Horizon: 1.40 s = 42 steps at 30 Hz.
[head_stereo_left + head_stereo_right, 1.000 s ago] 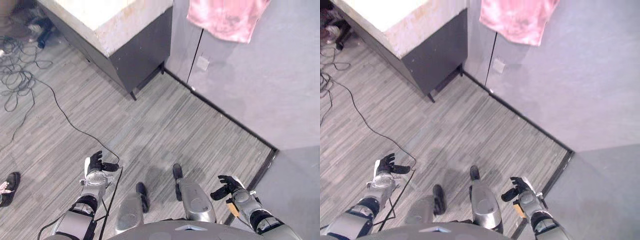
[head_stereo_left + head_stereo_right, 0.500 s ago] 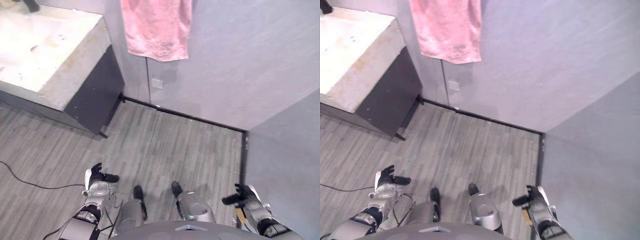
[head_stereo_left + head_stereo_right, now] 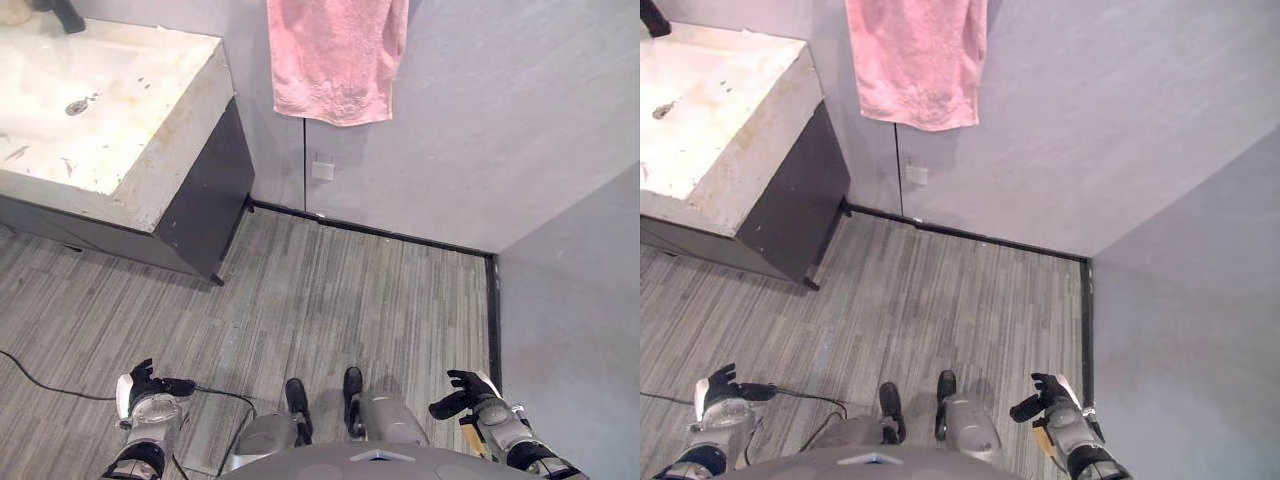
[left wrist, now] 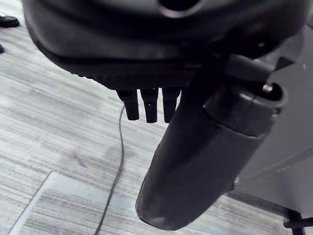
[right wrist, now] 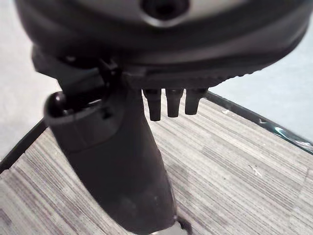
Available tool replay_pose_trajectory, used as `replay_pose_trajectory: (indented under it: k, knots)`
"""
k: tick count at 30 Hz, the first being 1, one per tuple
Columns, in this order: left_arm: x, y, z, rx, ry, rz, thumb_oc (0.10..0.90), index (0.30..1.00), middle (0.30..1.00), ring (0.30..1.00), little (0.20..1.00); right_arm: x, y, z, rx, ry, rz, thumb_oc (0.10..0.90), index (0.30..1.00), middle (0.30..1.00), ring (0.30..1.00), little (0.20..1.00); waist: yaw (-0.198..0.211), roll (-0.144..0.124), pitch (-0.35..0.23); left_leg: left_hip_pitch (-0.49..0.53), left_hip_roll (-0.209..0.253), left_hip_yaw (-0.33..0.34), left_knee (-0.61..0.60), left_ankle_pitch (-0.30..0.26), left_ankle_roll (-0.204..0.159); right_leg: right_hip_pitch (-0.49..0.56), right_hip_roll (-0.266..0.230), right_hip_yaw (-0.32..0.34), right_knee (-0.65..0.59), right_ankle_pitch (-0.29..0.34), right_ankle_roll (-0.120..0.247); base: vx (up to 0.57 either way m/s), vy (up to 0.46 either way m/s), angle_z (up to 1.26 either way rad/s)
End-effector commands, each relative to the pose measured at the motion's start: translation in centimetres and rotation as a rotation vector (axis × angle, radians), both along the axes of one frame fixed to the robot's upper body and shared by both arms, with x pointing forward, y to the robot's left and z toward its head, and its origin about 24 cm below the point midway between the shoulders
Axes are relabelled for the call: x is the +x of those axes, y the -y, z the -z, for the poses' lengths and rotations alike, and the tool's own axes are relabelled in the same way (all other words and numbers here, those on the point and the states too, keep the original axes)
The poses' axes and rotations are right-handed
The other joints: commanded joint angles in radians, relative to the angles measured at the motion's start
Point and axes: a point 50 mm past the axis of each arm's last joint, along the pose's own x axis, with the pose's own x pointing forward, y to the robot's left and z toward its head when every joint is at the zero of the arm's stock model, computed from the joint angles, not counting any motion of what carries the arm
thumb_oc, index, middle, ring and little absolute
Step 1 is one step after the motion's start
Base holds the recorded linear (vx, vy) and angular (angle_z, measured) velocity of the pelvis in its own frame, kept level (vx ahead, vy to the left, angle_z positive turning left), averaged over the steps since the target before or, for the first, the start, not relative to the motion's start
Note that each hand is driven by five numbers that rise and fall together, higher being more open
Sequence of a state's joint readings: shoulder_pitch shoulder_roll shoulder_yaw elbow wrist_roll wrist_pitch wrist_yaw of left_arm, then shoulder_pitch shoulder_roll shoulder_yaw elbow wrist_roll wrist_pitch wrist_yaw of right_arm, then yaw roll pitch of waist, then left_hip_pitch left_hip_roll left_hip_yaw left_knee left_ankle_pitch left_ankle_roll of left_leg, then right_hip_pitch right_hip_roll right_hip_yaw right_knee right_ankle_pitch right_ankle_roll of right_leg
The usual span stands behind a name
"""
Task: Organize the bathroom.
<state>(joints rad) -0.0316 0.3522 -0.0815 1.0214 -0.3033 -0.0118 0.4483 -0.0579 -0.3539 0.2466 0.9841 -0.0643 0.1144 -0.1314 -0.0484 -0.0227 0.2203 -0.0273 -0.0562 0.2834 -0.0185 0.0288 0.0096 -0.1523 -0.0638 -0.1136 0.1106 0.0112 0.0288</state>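
Soft, even light is filling the room, and the pale top of the vanity is glaring almost white, washing out detail around its basin. Beneath the vanity a dim shadow is pooling along the striped floor, while the pink towel just beside the vanity is casting a faint shade on the grey wall. Close up in the wrist views, the left hand and right hand are showing as dark, softly blurred masses, with the floor beyond them looking sharper.
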Motion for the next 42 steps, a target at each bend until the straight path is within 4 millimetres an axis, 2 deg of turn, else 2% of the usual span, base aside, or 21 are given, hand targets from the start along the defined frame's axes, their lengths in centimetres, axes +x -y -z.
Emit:
replay_pose_trajectory:
  k: [1, 8, 11, 12, 14, 16, 17, 19, 20, 22, 23, 24, 26, 30, 32, 34, 35, 36, 39, 41, 42]
  knots:
    - [2.7, -0.9, -1.7, 0.081, 0.082, 0.029, 0.800, 0.900, 0.900, 0.900, 0.900, 2.0, 1.3, -1.5, -0.058, 0.075, -0.016, 0.800, 0.900, 0.900, 0.900, 0.900, -0.017, 0.029, 0.022, -0.026, 0.054, -0.144, 0.106, -0.061, 0.013, 0.013, 0.007, 0.009, -0.032, 0.040, 0.035, -0.03, -0.057, -0.04]
    - [1.8, -0.7, -1.2, 0.070, 0.069, 0.021, 0.800, 0.900, 0.900, 0.900, 0.900, 0.8, 1.7, -1.1, -0.050, 0.048, 0.025, 0.800, 0.900, 0.900, 0.900, 0.900, -0.033, 0.037, 0.020, -0.016, 0.062, -0.136, 0.134, -0.067, 0.004, 0.036, 0.017, 0.019, -0.037, 0.032, 0.018, 0.00, -0.074, 0.00]
    - [1.3, -0.6, -0.9, 0.067, 0.074, 0.009, 0.800, 0.900, 0.900, 0.900, 0.900, 0.7, 1.8, -1.0, -0.045, 0.040, 0.037, 0.800, 0.900, 0.900, 0.900, 0.900, -0.033, 0.028, 0.025, -0.060, 0.067, -0.183, 0.286, -0.074, -0.004, 0.038, 0.012, 0.049, -0.019, 0.021, -0.004, -0.01, -0.037, 0.11]
    - [1.1, -0.6, -0.9, 0.067, 0.075, -0.003, 0.800, 0.900, 0.900, 0.900, 0.900, 0.7, 1.7, -1.0, -0.044, 0.034, 0.034, 0.800, 0.900, 0.900, 0.900, 0.900, -0.024, 0.022, 0.032, -0.081, 0.076, -0.237, 0.365, -0.048, -0.011, 0.037, 0.014, 0.069, -0.005, 0.017, -0.015, 0.00, 0.000, 0.00]
    - [0.8, -0.7, -0.9, 0.065, 0.066, -0.037, 0.800, 0.900, 0.900, 0.900, 0.900, 1.1, 1.3, -1.0, -0.036, 0.040, 0.030, 0.800, 0.900, 0.900, 0.900, 0.900, -0.015, 0.012, 0.035, -0.095, 0.124, -0.287, 0.383, 0.005, -0.021, 0.030, 0.014, 0.084, 0.012, 0.013, -0.022, 0.01, 0.027, -0.27]
    - [0.7, -0.6, -0.8, 0.067, 0.058, -0.048, 0.800, 0.900, 0.900, 0.900, 0.900, 1.4, 1.2, -1.1, -0.028, 0.048, 0.039, 0.800, 0.900, 0.900, 0.900, 0.900, -0.014, 0.008, 0.034, -0.083, 0.161, -0.298, 0.351, 0.020, -0.022, 0.031, 0.013, 0.090, 0.014, 0.009, -0.023, 0.03, 0.086, -0.76]
    - [0.4, -0.6, -0.6, 0.056, 0.052, -0.094, 0.800, 0.900, 0.900, 0.900, 0.900, 1.6, 1.2, -1.2, -0.019, 0.060, 0.060, 0.800, 0.900, 0.900, 0.900, 0.900, -0.016, 0.013, 0.027, -0.051, 0.232, -0.311, 0.246, 0.065, -0.040, 0.027, 0.016, 0.095, 0.021, -0.004, -0.022, 0.04, 0.178, -0.50]
    - [-0.1, -0.6, -0.3, 0.021, 0.042, -0.201, 0.800, 0.900, 0.900, 0.900, 0.900, 1.8, 1.4, -1.3, -0.020, 0.073, 0.083, 0.800, 0.900, 0.900, 0.900, 0.900, -0.021, 0.021, 0.023, -0.041, 0.294, -0.355, 0.179, 0.117, -0.060, 0.015, 0.006, 0.126, 0.028, -0.017, -0.021, 0.01, 0.295, -0.12]
    - [-0.3, -0.5, -0.1, 0.005, 0.038, -0.245, 0.800, 0.900, 0.900, 0.900, 0.900, 2.0, 1.5, -1.3, -0.022, 0.083, 0.094, 0.800, 0.900, 0.900, 0.900, 0.900, -0.022, 0.026, 0.025, -0.048, 0.292, -0.374, 0.178, 0.112, -0.063, 0.010, -0.005, 0.140, 0.033, -0.020, -0.017, -0.02, 0.319, -0.09]
    - [-0.4, -0.1, 0.3, -0.033, 0.026, -0.308, 0.800, 0.900, 0.900, 0.900, 0.900, 2.0, 1.6, -1.3, -0.028, 0.078, 0.099, 0.800, 0.900, 0.900, 0.900, 0.900, -0.040, 0.040, 0.027, -0.023, 0.291, -0.315, 0.145, 0.066, -0.073, -0.004, -0.028, 0.125, 0.048, -0.020, 0.001, -0.02, 0.228, -0.20]
    - [-0.4, -0.1, 0.3, -0.033, 0.026, -0.308, 0.800, 0.900, 0.900, 0.900, 0.900, 2.0, 1.6, -1.3, -0.028, 0.078, 0.099, 0.800, 0.900, 0.900, 0.900, 0.900, -0.039, 0.040, 0.027, -0.022, 0.291, -0.315, 0.144, 0.066, -0.073, -0.004, -0.028, 0.126, 0.048, -0.020, 0.001, 0.00, 0.260, -0.41]
    - [-0.8, -0.1, 0.6, -0.046, 0.004, -0.344, 0.800, 0.900, 0.900, 0.900, 0.900, 1.4, 1.6, -1.1, -0.038, 0.059, 0.107, 0.800, 0.900, 0.900, 0.900, 0.900, -0.060, 0.050, 0.027, 0.002, 0.292, -0.266, 0.118, 0.040, -0.082, -0.015, -0.050, 0.115, 0.062, -0.016, 0.019, 0.02, 0.232, -0.37]
    - [-1.5, -0.6, 0.7, -0.038, -0.016, -0.374, 0.800, 0.900, 0.900, 0.900, 0.900, 0.3, 1.6, -0.5, -0.042, 0.029, 0.121, 0.800, 0.900, 0.900, 0.900, 0.900, -0.071, 0.053, 0.029, 0.016, 0.279, -0.240, 0.104, 0.009, -0.078, -0.006, -0.081, 0.120, 0.055, 0.001, 0.040, 0.04, 0.255, 0.21]
    - [-2.5, -1.4, 0.9, -0.052, -0.041, -0.378, 0.800, 0.900, 0.900, 0.900, 0.900, -0.9, 1.6, 0.1, -0.044, -0.014, 0.136, 0.800, 0.900, 0.900, 0.900, 0.900, -0.072, 0.053, 0.025, 0.039, 0.270, -0.223, 0.076, -0.012, -0.073, 0.008, -0.105, 0.124, 0.032, 0.019, 0.063, 0.02, 0.128, 0.04]
    - [-3.1, -1.4, 1.2, -0.074, -0.090, -0.323, 0.800, 0.900, 0.900, 0.900, 0.900, -1.5, 1.7, 0.4, -0.039, -0.036, 0.166, 0.800, 0.900, 0.900, 0.900, 0.900, -0.070, 0.052, 0.021, 0.039, 0.268, -0.219, 0.077, -0.019, -0.071, 0.012, -0.111, 0.125, 0.023, 0.021, 0.070, -0.01, 0.092, 0.01]
    - [-3.7, -0.8, 1.9, -0.094, -0.223, -0.123, 0.800, 0.900, 0.900, 0.900, 0.900, -2.5, 1.9, 0.8, -0.024, -0.100, 0.212, 0.800, 0.900, 0.900, 0.900, 0.900, -0.068, 0.048, 0.018, 0.035, 0.260, -0.217, 0.098, -0.036, -0.067, 0.016, -0.119, 0.128, 0.023, 0.022, 0.075, -0.02, 0.155, -0.05]
    - [-3.8, -0.6, 2.0, -0.088, -0.252, -0.081, 0.800, 0.900, 0.900, 0.900, 0.900, -2.8, 1.9, 0.9, -0.019, -0.118, 0.223, 0.800, 0.900, 0.900, 0.900, 0.900, -0.067, 0.046, 0.018, 0.033, 0.257, -0.217, 0.105, -0.040, -0.065, 0.017, -0.121, 0.129, 0.024, 0.022, 0.075, -0.02, 0.210, 0.00]
    - [-4.2, -0.1, 2.3, -0.073, -0.345, 0.064, 0.800, 0.900, 0.900, 0.900, 0.900, -3.6, 2.0, 1.2, 0.000, -0.176, 0.266, 0.800, 0.900, 0.900, 0.900, 0.900, -0.066, 0.044, 0.018, 0.025, 0.247, -0.220, 0.128, -0.052, -0.060, 0.019, -0.126, 0.134, 0.028, 0.023, 0.077, 0.00, 0.177, 0.03]
    - [-5.2, 0.7, 3.0, -0.071, -0.476, 0.216, 0.800, 0.900, 0.900, 0.900, 0.900, -4.8, 2.4, 1.6, 0.011, -0.231, 0.315, 0.800, 0.900, 0.900, 0.900, 0.900, -0.061, 0.036, 0.023, 0.015, 0.205, -0.224, 0.188, -0.098, -0.037, 0.032, -0.158, 0.154, 0.028, 0.041, 0.098, 0.03, 0.285, -0.04]
    - [-5.6, 1.2, 3.3, -0.100, -0.506, 0.204, 0.800, 0.900, 0.900, 0.900, 0.900, -5.3, 2.2, 1.8, 0.016, -0.264, 0.294, 0.800, 0.900, 0.900, 0.900, 0.900, -0.050, 0.027, 0.025, 0.024, 0.169, -0.218, 0.190, -0.122, -0.019, 0.027, -0.206, 0.152, 0.004, 0.101, 0.124, 0.04, 0.207, -0.13]
    - [-5.8, 1.2, 3.3, -0.107, -0.508, 0.189, 0.800, 0.900, 0.900, 0.900, 0.900, -5.2, 1.8, 1.9, 0.007, -0.276, 0.254, 0.800, 0.900, 0.900, 0.900, 0.900, -0.036, 0.016, 0.031, 0.042, 0.151, -0.194, 0.180, -0.134, -0.013, 0.015, -0.238, 0.110, -0.012, 0.149, 0.137, 0.01, 0.167, -0.22]
